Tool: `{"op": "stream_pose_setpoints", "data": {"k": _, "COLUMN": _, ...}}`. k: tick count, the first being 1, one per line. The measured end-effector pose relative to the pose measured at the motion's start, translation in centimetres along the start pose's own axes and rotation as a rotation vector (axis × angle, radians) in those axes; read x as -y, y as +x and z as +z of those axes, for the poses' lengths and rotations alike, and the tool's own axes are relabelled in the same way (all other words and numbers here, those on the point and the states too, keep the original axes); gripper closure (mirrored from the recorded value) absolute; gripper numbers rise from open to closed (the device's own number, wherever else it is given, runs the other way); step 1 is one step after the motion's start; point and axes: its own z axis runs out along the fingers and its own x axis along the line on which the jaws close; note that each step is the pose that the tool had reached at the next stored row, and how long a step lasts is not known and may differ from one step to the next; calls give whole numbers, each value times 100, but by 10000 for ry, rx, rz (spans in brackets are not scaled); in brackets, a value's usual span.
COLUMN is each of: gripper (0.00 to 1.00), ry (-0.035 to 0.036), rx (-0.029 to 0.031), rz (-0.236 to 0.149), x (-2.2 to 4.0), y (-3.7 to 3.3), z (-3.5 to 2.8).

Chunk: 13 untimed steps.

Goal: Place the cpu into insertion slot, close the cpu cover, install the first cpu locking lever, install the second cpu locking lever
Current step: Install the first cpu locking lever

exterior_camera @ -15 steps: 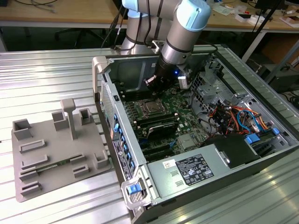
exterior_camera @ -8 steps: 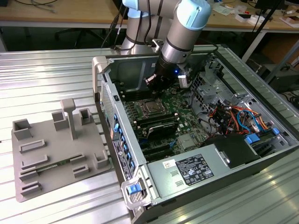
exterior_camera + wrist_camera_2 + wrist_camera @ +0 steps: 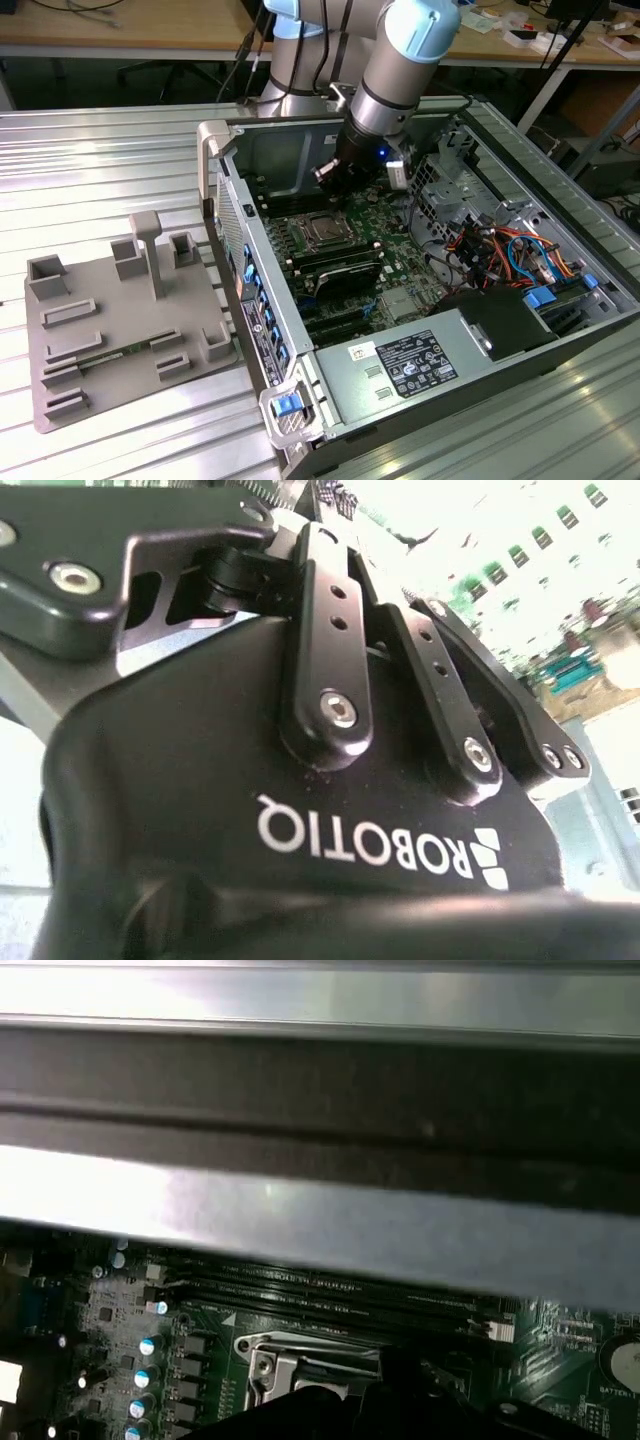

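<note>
In the exterior view my gripper (image 3: 335, 180) hangs inside the open computer case, just above and behind the insertion slot (image 3: 320, 232) on the green board. The cpu (image 3: 323, 233) lies flat in the slot as a dark grey square. The silver cpu cover (image 3: 303, 228) lies flat around it as a frame. In the first wrist view the cover's metal frame (image 3: 275, 1365) sits beside the long black memory slots (image 3: 330, 1295), with a dark part of the gripper in front of it. The gripper's black body (image 3: 300, 810) shows in the second wrist view. I cannot make out how the locking levers stand.
The case's rear wall (image 3: 290, 150) rises close behind the gripper. Black memory slots (image 3: 345, 272) lie in front of the socket, with the power supply (image 3: 420, 365) nearer the front. Orange and blue cables (image 3: 510, 250) fill the exterior view's right. A grey fixture plate (image 3: 120, 320) lies on the ribbed metal table.
</note>
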Motion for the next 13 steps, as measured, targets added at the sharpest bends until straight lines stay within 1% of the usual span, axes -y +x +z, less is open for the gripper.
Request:
{"op": "stream_pose_setpoints", "data": {"k": 2, "gripper": 89, "ry": -6, "rx": -25, "rz": 0, "x": 68, "y": -10, "z": -4}}
{"op": "stream_pose_setpoints", "data": {"k": 5, "gripper": 89, "ry": -10, "rx": -49, "rz": 3, "x": 143, "y": -25, "z": -11}}
{"op": "stream_pose_setpoints", "data": {"k": 6, "gripper": 89, "ry": -11, "rx": -51, "rz": 2, "x": 165, "y": -26, "z": -12}}
{"op": "stream_pose_setpoints", "data": {"k": 8, "gripper": 89, "ry": -10, "rx": -52, "rz": 17, "x": 181, "y": -23, "z": -26}}
{"op": "stream_pose_setpoints", "data": {"k": 10, "gripper": 89, "ry": -11, "rx": -50, "rz": 33, "x": 184, "y": -18, "z": -78}}
{"op": "stream_pose_setpoints", "data": {"k": 12, "gripper": 89, "ry": -14, "rx": -48, "rz": 40, "x": 182, "y": -13, "z": -160}}
{"op": "stream_pose_setpoints", "data": {"k": 13, "gripper": 89, "ry": -13, "rx": -49, "rz": 42, "x": 180, "y": -10, "z": -214}}
